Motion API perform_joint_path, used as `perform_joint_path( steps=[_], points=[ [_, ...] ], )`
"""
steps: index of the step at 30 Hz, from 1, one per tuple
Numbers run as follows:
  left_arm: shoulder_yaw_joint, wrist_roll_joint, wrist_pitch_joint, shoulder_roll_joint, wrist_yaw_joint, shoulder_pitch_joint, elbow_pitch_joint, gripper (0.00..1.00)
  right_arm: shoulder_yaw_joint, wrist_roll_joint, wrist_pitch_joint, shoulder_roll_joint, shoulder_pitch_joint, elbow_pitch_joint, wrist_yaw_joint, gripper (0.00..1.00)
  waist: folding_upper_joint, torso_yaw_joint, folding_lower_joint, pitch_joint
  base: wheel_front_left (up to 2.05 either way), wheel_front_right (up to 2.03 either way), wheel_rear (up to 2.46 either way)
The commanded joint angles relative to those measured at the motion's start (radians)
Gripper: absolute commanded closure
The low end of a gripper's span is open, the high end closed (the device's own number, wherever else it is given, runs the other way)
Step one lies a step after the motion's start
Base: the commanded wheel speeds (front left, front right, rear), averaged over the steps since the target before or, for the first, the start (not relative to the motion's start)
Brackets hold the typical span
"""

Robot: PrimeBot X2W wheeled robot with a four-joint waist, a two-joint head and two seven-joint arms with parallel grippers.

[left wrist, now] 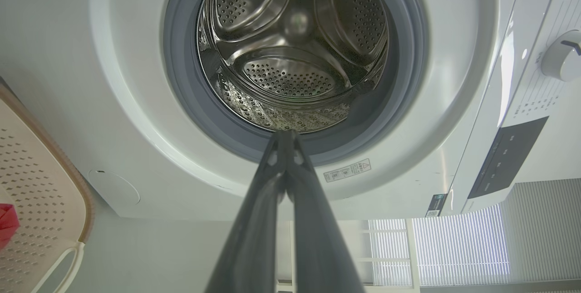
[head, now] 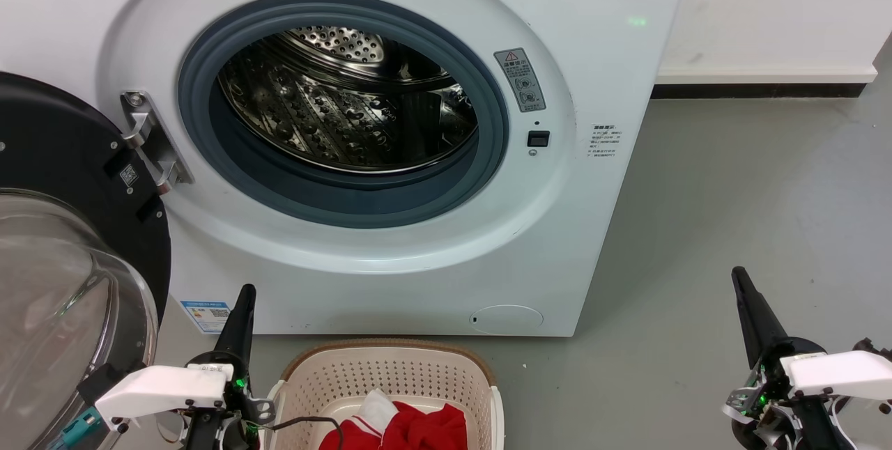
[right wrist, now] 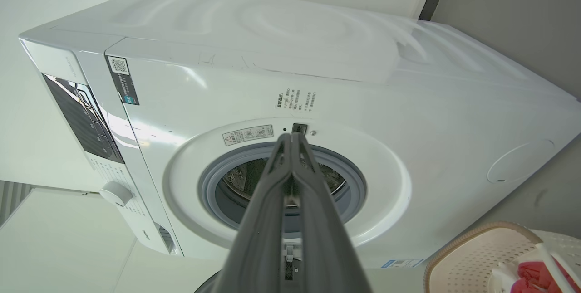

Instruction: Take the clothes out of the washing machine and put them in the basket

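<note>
washing machine (head: 418, 283) bears a warning sticker (head: 519, 79) — print unreadable.

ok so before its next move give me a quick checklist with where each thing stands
1. The door of the washing machine is open: ok, swung to the left.
2. The drum is emptied: ok for what shows, no red fabric; its near floor behind the rubber rim is hidden.
3. The clothes are in the basket: ok, red fabric lies inside.
4. Nothing hangs over the basket's near edge: cannot tell, the picture cuts it off.
5. The left gripper is free: ok, shut on nothing.
6. The right gripper is free: ok, shut on nothing.
</note>
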Motion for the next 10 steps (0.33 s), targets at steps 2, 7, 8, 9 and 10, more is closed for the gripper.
perform_joint_path(
  steps=[2,7,8,9,10],
  points=[
    [0.007,-0.026,0.008,-0.002,-0.009,-0.018,0.002,1.0,-0.003,0.031,0.005,-0.003,-0.019,0.003,0.0,1.0,0.0,0.0,0.0,0.0,0.0,0.0,0.0],
    [0.014,-0.06,0.016,-0.007,-0.015,-0.021,0.006,1.0,-0.007,0.068,0.008,-0.002,-0.026,0.009,0.0,1.0,0.0,0.0,-0.0001,0.001,0.0,0.0,0.0],
    [0.015,-0.067,0.017,-0.007,-0.017,-0.021,0.006,1.0,-0.008,0.076,0.01,-0.002,-0.027,0.011,0.0,1.0,0.0,0.0,-0.0001,0.001,0.0,0.0,0.0],
    [0.017,-0.073,0.017,-0.008,-0.017,-0.02,0.007,1.0,-0.008,0.084,0.01,-0.001,-0.028,0.012,0.0,1.0,0.0,0.0,-0.0001,0.001,0.0,0.0,0.0],
    [0.019,-0.08,0.019,-0.009,-0.018,-0.019,0.008,1.0,-0.009,0.091,0.011,-0.001,-0.028,0.013,0.0,1.0,0.0,0.0,-0.0001,0.001,0.0,0.0,0.0]
  ],
)
